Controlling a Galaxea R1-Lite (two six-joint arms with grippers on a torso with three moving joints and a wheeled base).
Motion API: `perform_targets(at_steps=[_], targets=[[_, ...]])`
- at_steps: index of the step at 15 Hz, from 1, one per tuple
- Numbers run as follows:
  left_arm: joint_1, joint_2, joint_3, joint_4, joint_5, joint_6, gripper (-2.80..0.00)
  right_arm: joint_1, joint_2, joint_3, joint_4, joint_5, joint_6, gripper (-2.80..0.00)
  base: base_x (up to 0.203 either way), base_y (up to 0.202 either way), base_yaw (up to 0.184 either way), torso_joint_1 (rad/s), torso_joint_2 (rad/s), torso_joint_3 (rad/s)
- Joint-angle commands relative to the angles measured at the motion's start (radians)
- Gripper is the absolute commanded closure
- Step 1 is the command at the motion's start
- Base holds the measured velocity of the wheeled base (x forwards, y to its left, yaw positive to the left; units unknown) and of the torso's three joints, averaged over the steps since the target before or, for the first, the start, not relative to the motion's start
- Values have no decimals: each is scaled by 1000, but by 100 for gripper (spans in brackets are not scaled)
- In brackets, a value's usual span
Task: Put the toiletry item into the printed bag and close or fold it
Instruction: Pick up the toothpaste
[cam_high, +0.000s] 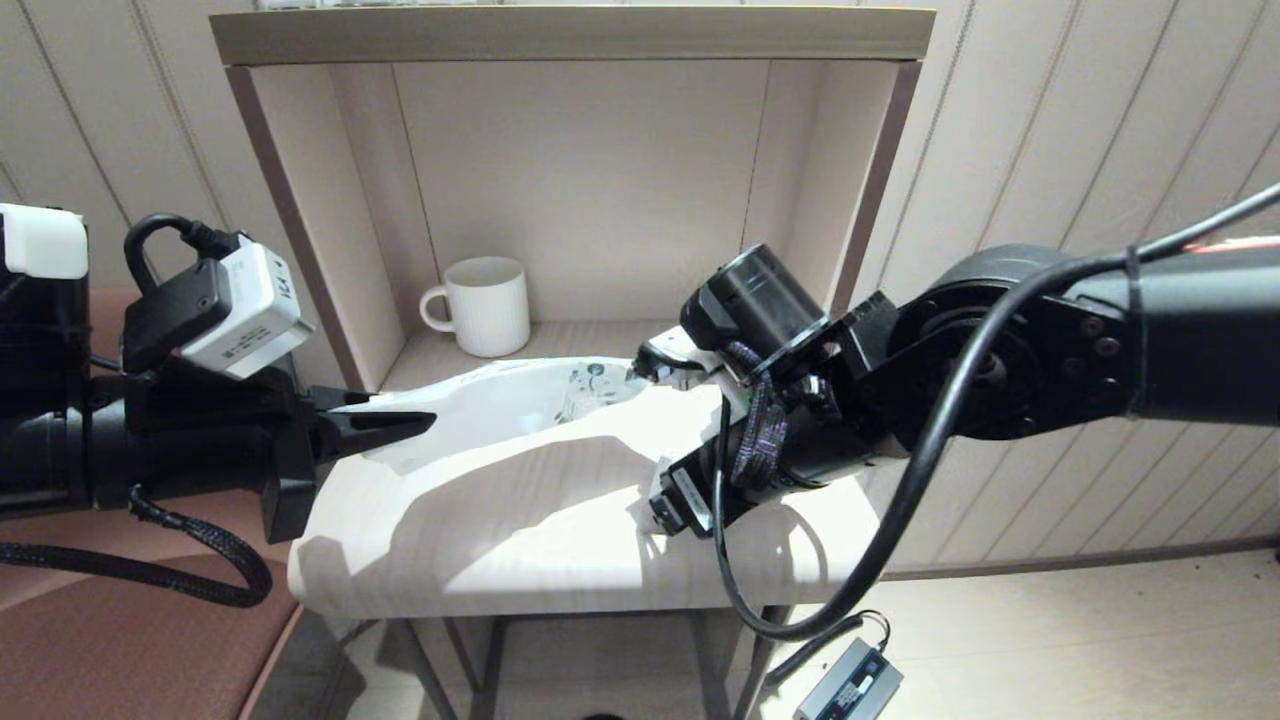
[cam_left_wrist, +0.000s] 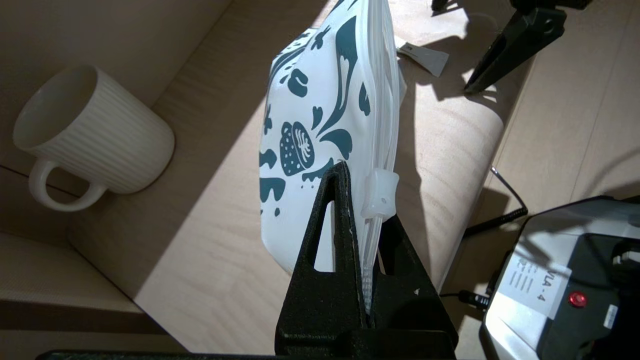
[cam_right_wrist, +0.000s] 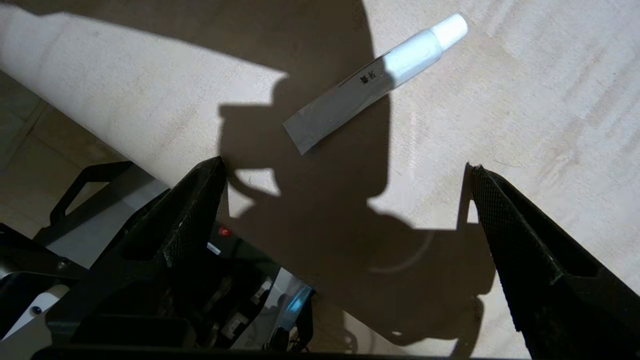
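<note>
The left gripper (cam_left_wrist: 357, 210) pinches the zip edge of the printed bag (cam_left_wrist: 320, 130), holding it up on edge above the table (cam_high: 520, 520), in front of the white mug (cam_high: 487, 305). To the right of the bag, the right gripper (cam_right_wrist: 345, 175) hangs over the table with its fingers spread wide, and the small white tube (cam_right_wrist: 375, 80) lies flat on the tabletop just beyond its fingertips.

- The left gripper (cam_high: 425, 422) reached in from the left, its dark fingers pinching the near left edge of the printed bag (cam_high: 500, 405).
- The bag lay across the table (cam_high: 480, 540), its dark print toward the far right end.
- The right gripper sat over the table's right side; its fingers were hidden behind the wrist.
- 1 white ribbed mug (cam_high: 487, 305) stood in the alcove behind the bag.
</note>
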Motion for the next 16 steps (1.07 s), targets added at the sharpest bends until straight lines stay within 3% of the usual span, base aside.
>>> perform_targets(at_steps=[1,6,16], targets=[[0,2,0,0,-4,4,0,-2,36,-16,2,14,0,-280,0,0,0,0,0,0],[0,10,0,0,-5,4,0,-7,106,-101,4,21,3,-280,0,0,0,0,0,0],[0,8,12,-1,-25,1,0,-7,103,-92,2,-35,28,-280,0,0,0,0,0,0]])
